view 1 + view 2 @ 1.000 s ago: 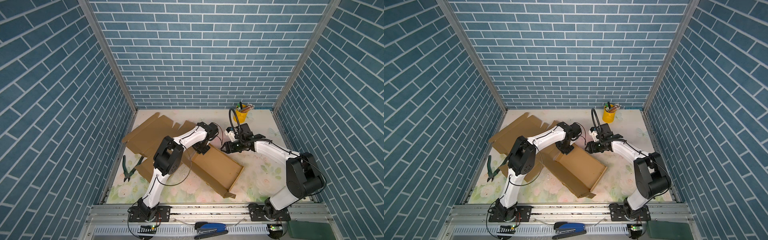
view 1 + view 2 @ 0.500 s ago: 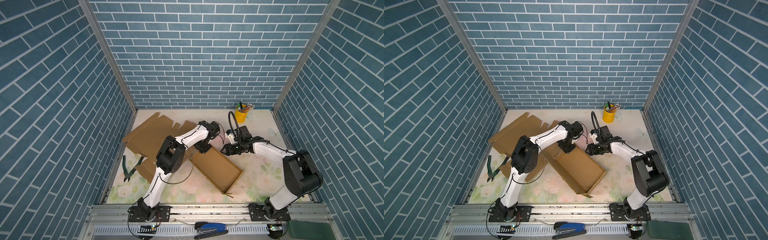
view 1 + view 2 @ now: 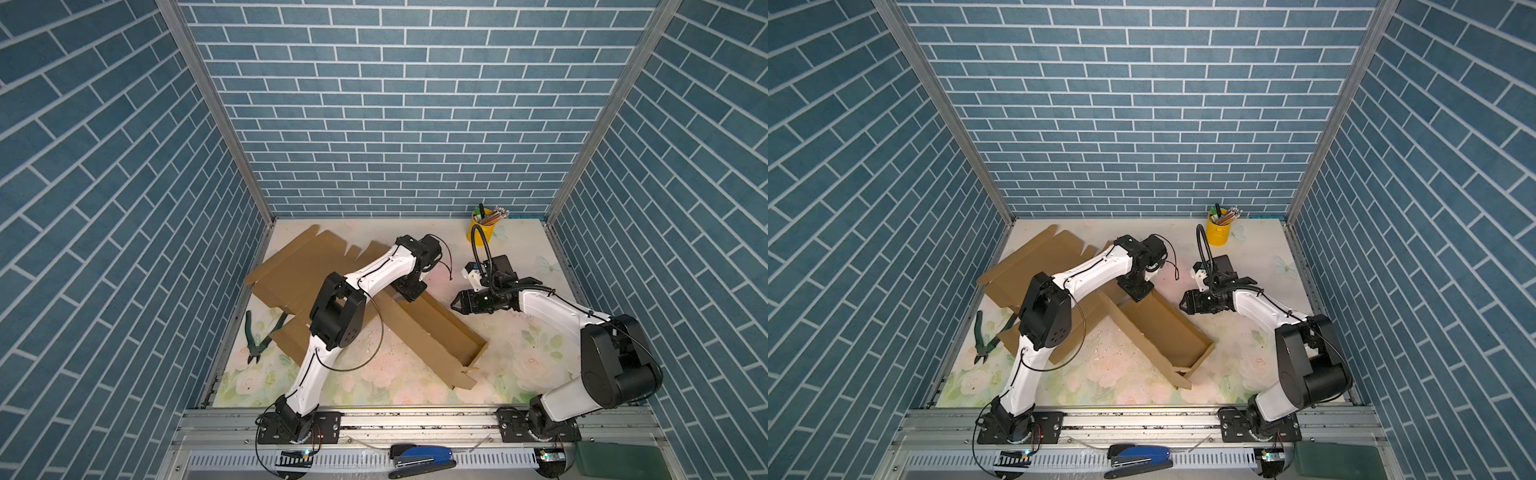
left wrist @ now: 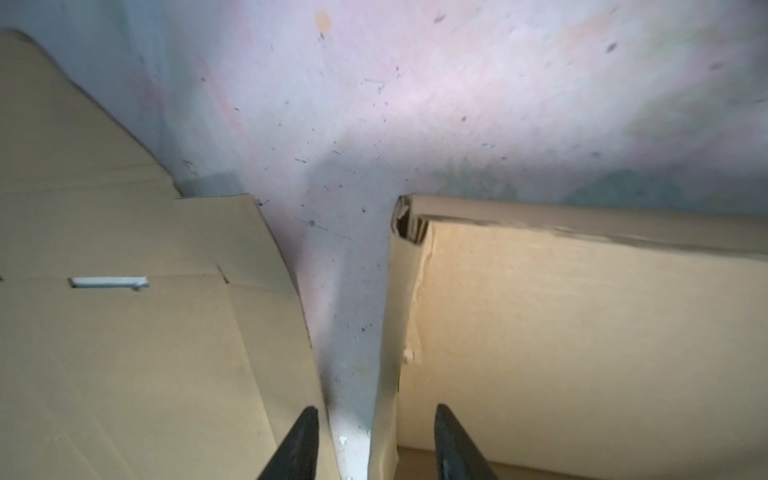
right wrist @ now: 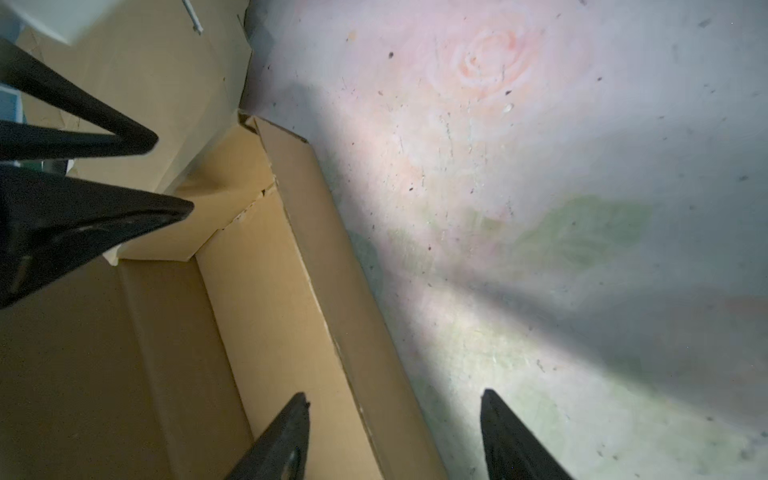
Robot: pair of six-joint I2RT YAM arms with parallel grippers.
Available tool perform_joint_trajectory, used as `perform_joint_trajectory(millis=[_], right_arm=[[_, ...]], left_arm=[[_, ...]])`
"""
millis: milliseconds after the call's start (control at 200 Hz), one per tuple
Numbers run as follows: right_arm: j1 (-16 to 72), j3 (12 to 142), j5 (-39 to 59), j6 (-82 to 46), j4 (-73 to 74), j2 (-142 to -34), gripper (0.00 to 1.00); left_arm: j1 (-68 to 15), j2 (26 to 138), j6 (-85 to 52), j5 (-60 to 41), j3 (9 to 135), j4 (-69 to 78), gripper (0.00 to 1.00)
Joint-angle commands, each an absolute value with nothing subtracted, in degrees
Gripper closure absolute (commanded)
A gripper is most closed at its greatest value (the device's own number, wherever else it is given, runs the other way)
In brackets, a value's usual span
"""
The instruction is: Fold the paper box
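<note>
While the flower-printed tabletop (image 3: 519,353) fills the floor of the blue-brick enclosure, the brown cardboard box (image 3: 436,332) lies across its middle. It is folded into a long open tray that runs diagonally toward the front. Separate cardboard lies flat toward the back left corner.

The left gripper (image 3: 411,291) points down at the tray's far end. In the left wrist view its fingers stand apart on either side of the upright end wall, with a gap on each side, so it grips nothing (image 4: 376,411).

The right gripper (image 3: 454,306) hangs low just beside the tray's right long wall. In the right wrist view its fingers are spread wide, one over the tray and one over the mat, and hold nothing (image 5: 392,395).

A blue stapler (image 3: 419,455) rests on the front rail. Green-handled pliers (image 3: 259,336) lie at the table's left edge, beside the flat cardboard. A yellow pen cup (image 3: 482,230) stands upright at the back.
</note>
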State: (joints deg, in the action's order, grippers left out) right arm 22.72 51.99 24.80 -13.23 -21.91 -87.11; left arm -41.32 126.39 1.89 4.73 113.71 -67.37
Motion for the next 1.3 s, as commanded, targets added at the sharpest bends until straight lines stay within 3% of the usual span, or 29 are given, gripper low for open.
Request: perform_joint_trajectory(millis=[0, 370, 610, 770, 1040, 1295], right_arm=[[24.35, 51.8, 25.72, -11.71, -24.18, -88.37, 0.35], [29.79, 59.22, 17.38, -10.85, -25.64, -98.59, 0.51], [29.41, 60.17, 13.66, -16.7, -23.97, -99.53, 0.71], [25.68, 56.93, 12.22, -20.41, -23.15, -96.95, 0.79], [13.44, 47.2, 11.87, -30.48, -19.74, -88.0, 0.83], [5.17, 39.49, 10.41, -41.59, -16.71, -79.48, 0.78]], left_arm=[[-40.23, 119.63, 0.99, 3.45, 114.5, -67.2, 0.53], [-31.64, 97.53, -3.06, -3.46, 97.27, -49.59, 0.51], [-29.11, 91.95, -3.96, -2.21, 92.05, -46.16, 0.51], [-28.59, 91.3, -3.96, -2.11, 91.33, -45.88, 0.51], [-28.22, 90.4, -4.4, -1.56, 89.85, -44.01, 0.51], [-27.88, 89.77, -4.99, -0.59, 88.97, -42.98, 0.51]])
